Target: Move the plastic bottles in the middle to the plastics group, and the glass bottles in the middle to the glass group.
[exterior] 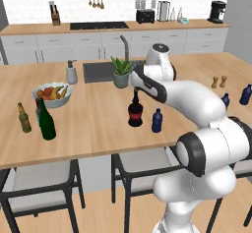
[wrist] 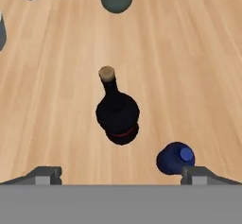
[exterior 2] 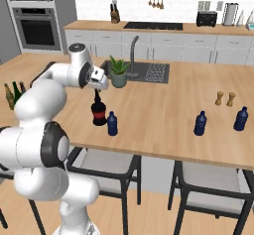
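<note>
The squat black bottle [exterior: 135, 112] [exterior 2: 99, 112] [wrist: 117, 113], with a red band and a corked thin neck, stands mid-counter. Right beside it is a small dark-blue plastic bottle [exterior: 157, 120] [exterior 2: 112, 124] [wrist: 175, 158]. My gripper [exterior: 136, 88] [exterior 2: 97, 88] [wrist: 121, 175] hovers open just above the black bottle's neck, holding nothing. The tall green wine bottle [exterior: 47, 121] [exterior 2: 16, 92] stands at the left by the beer bottles [exterior: 23, 118] [exterior 2: 9, 96]. Two blue plastic bottles [exterior: 245, 94] [exterior 2: 200, 123] stand at the right.
A potted plant [exterior: 120, 72] [exterior 2: 118, 72] and the sink [exterior: 101, 71] lie just behind the black bottle. A fruit bowl [exterior: 51, 95] and a grey soap dispenser [exterior: 72, 72] are at the left. Brown shakers [exterior: 219, 82] [exterior 2: 225, 98] stand far right. Stools sit under the counter's near edge.
</note>
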